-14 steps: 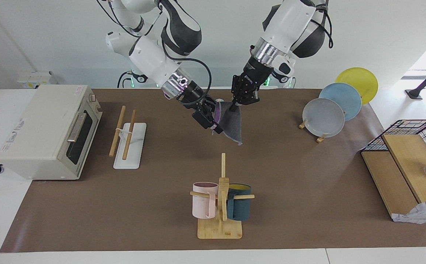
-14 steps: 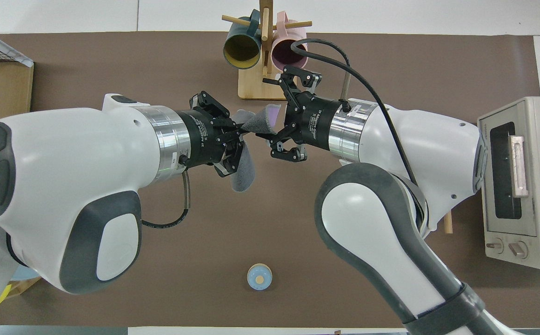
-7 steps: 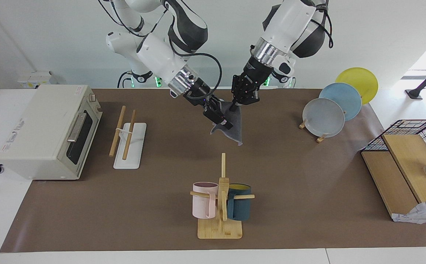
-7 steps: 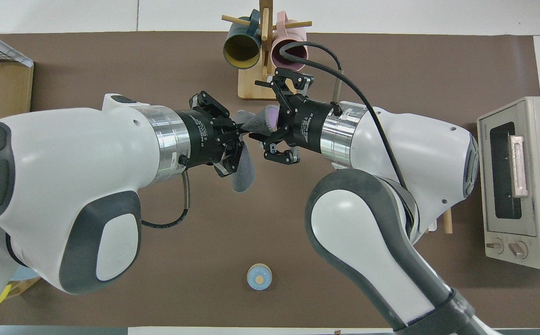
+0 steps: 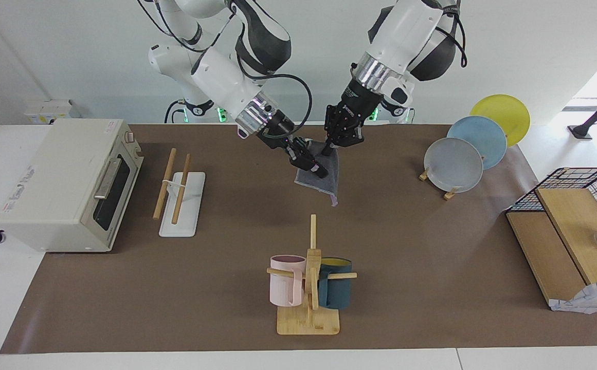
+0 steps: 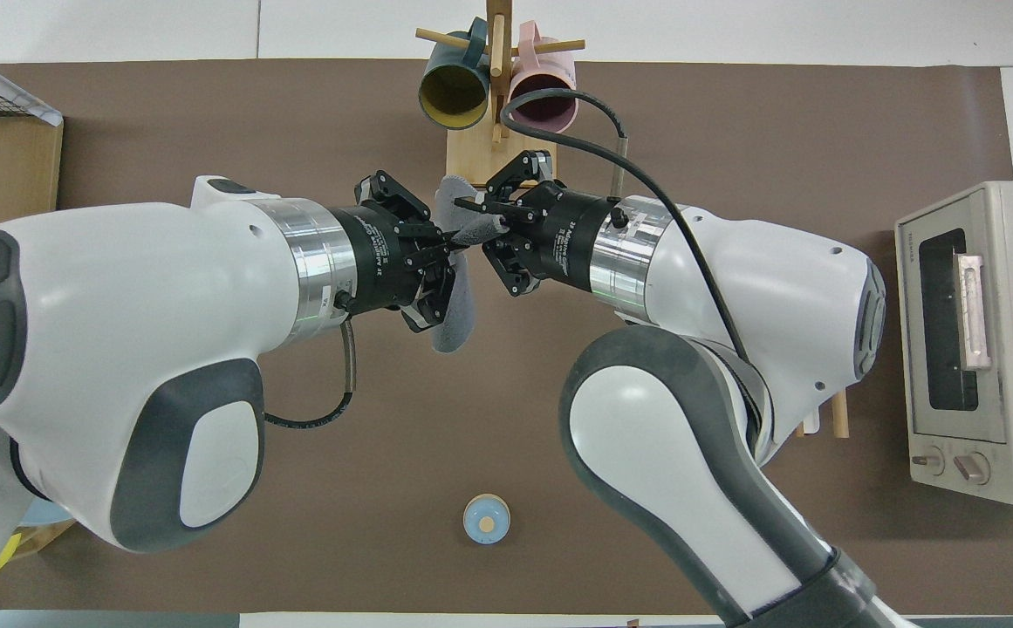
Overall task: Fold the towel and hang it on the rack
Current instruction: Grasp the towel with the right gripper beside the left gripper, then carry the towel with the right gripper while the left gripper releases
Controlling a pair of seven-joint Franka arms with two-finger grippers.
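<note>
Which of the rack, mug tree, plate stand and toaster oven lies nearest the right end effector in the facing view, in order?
From the right end effector:
1. Mug tree, table's middle.
2. Rack, toward the right arm's end.
3. Plate stand, toward the left arm's end.
4. Toaster oven, past the rack.

Rack and plate stand are about equally far from it.

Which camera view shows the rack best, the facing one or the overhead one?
The facing view: the rack shows whole there, both wooden rods on the white base, beside the toaster oven. In the overhead view the right arm covers it; only a rod tip shows.
</note>
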